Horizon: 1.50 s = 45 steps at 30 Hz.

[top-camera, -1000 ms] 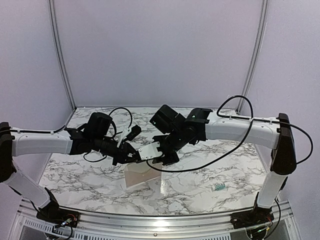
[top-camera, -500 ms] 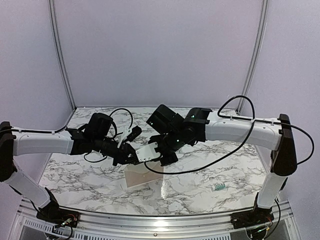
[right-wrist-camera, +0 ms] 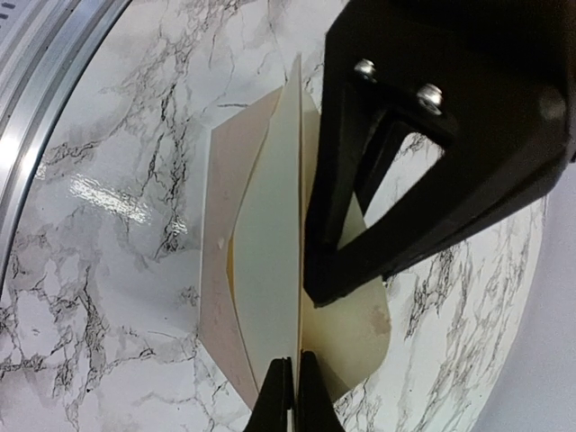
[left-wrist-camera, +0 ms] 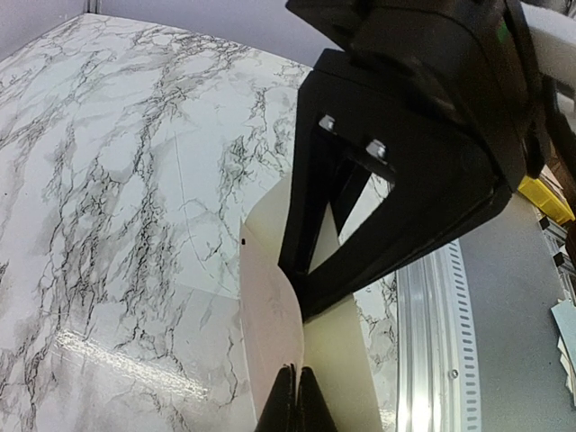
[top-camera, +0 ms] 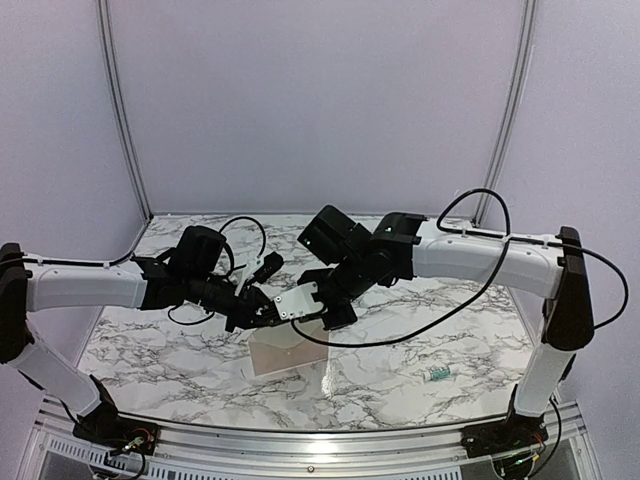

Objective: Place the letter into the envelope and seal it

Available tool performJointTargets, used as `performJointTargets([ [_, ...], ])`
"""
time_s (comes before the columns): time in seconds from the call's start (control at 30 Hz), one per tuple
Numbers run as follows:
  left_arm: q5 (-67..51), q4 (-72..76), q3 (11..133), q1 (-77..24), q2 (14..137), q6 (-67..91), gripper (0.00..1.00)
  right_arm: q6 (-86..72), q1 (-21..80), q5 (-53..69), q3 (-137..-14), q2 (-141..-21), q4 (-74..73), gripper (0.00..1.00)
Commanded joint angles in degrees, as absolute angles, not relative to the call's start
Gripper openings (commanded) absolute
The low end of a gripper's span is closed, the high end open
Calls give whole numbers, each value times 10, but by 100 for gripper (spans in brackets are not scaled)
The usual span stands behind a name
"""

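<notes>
Both grippers meet above the middle of the table, holding the papers between them. My left gripper (left-wrist-camera: 300, 396) is shut on the edge of the pinkish letter (left-wrist-camera: 270, 315), which bows beside the cream envelope (left-wrist-camera: 351, 369). My right gripper (right-wrist-camera: 292, 396) is shut on a thin cream wall of the envelope (right-wrist-camera: 270, 252). The letter (right-wrist-camera: 216, 270) lies against the envelope's left side, and a rounded cream part (right-wrist-camera: 364, 333) shows on the right. In the top view the left gripper (top-camera: 262, 312) and right gripper (top-camera: 300, 318) nearly touch, with the papers (top-camera: 285, 352) hanging below them.
A small green-printed scrap (top-camera: 438, 375) lies on the marble table (top-camera: 400, 340) at the front right. An aluminium rail (top-camera: 320, 440) runs along the near edge. Purple walls close in the back and sides.
The right wrist has shifted slightly left and back. The left gripper remains shut, the right one has just closed, both remain close together, and the papers have barely moved.
</notes>
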State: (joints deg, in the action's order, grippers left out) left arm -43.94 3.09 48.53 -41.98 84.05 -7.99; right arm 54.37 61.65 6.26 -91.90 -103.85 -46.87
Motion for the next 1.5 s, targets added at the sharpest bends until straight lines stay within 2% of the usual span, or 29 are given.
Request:
performJointTargets([
  [0.0,-446,25,486,-417,839,-84,0,537,600,115,-920,-1017,-450,0],
  [0.4,-447,25,484,-415,839,-85,0,525,577,158,-880,-1032,-415,0],
  [1.47,-444,25,480,-413,835,-89,0,498,563,201,-864,-1064,-371,0],
])
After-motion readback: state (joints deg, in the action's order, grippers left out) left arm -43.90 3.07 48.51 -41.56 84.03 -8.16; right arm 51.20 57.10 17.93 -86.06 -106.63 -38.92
